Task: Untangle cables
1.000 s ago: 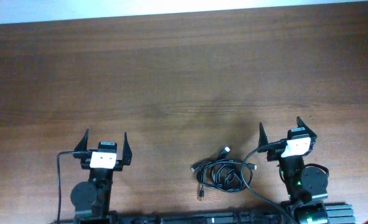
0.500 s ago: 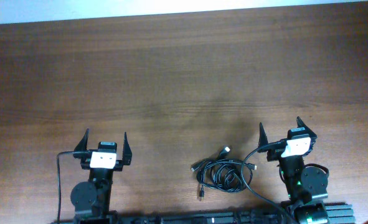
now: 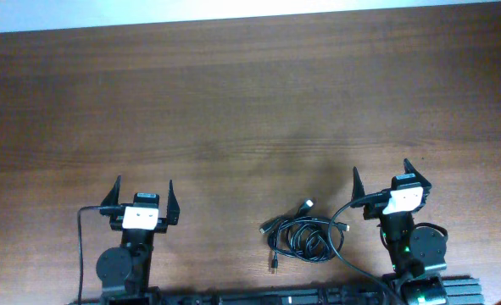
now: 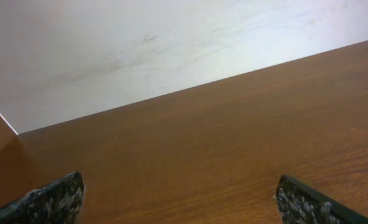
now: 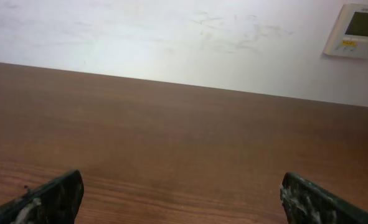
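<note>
The cables (image 3: 305, 236) lie in a small black tangle of loose loops with plug ends on the wooden table (image 3: 250, 110), near the front edge in the overhead view. My right gripper (image 3: 392, 176) is open and empty, just right of the tangle. My left gripper (image 3: 141, 191) is open and empty, far to the left of it. In the left wrist view my left gripper (image 4: 177, 199) shows only bare table between the fingertips, and so does my right gripper (image 5: 180, 196) in the right wrist view. The cables are out of both wrist views.
A white wall rises behind the table's far edge (image 4: 171, 37). A wall control panel (image 5: 356, 30) shows at the upper right of the right wrist view. A black wire (image 3: 82, 246) runs from the left arm's base.
</note>
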Controlling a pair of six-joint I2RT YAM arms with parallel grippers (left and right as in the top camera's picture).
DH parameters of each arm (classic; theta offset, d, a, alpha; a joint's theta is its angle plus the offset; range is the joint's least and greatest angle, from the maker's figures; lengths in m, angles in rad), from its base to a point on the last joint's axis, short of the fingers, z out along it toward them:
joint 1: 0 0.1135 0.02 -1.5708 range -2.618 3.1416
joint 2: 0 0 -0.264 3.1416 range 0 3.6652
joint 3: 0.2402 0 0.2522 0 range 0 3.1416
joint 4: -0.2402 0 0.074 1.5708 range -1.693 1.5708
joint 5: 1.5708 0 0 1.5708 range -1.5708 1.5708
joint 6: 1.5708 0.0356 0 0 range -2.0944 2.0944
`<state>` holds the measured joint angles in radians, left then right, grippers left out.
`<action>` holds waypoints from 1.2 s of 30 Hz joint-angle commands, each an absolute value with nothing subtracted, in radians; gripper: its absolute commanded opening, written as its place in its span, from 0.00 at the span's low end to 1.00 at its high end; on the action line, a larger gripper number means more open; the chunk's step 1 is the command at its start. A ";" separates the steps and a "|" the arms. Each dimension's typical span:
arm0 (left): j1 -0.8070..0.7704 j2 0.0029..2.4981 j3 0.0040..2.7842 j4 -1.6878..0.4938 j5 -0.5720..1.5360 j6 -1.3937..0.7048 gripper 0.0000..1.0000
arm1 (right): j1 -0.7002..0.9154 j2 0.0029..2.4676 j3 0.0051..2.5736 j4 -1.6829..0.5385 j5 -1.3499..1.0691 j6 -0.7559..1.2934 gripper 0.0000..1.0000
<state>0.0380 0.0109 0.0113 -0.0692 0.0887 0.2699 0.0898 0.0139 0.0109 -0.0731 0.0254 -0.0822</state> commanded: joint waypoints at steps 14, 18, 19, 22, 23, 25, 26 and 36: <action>0.037 0.007 0.009 -0.072 0.082 0.278 0.99 | 0.083 0.007 0.006 -0.081 0.019 -0.082 0.99; 0.037 0.007 0.009 -0.070 0.082 0.278 0.99 | 0.083 0.007 0.006 -0.081 0.019 -0.082 0.99; 0.037 0.007 0.009 -0.070 0.082 0.278 0.99 | 0.083 0.007 0.006 -0.081 0.019 -0.082 0.98; 0.037 0.007 0.009 -0.070 0.081 0.278 0.99 | 0.083 0.007 0.006 -0.081 0.019 -0.082 0.99; 0.037 0.007 0.009 -0.070 0.082 0.278 0.99 | 0.083 0.007 0.006 -0.081 0.019 -0.082 0.99; 0.037 0.007 0.009 -0.069 0.081 0.278 0.99 | 0.083 0.007 0.006 -0.081 0.019 -0.082 0.99; 0.037 0.007 0.009 -0.069 0.081 0.278 0.99 | 0.083 0.007 0.006 -0.081 0.019 -0.082 0.99; 0.037 0.007 0.009 -0.054 0.086 0.253 0.99 | 0.083 0.007 0.006 -0.081 0.019 -0.082 0.99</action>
<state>0.0380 0.0109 0.0113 -0.0631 0.0887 0.2699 0.0898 0.0139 0.0109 -0.0731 0.0254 -0.0822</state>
